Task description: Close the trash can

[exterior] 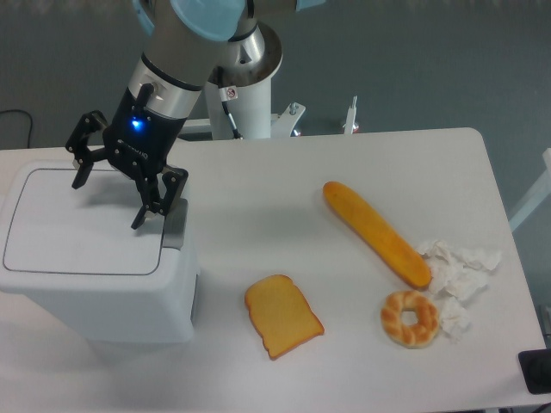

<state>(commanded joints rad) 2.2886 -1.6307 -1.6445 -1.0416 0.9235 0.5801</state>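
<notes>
The bin [95, 267] looks light, stiff, smooth plastic, so press its flat lid [82, 232] near the latch [175, 225] at 3 o'clock; the gripper [108, 200] hangs open, empty.

Silver arm, black gripper [108, 201], blue light

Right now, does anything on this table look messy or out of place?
Mostly tidy. Only the crumpled white tissue paper looks messy, bunched loosely by the long orange baguette and glazed ring doughnut. The boxy white plastic trash can sits with its lid flat.
</notes>
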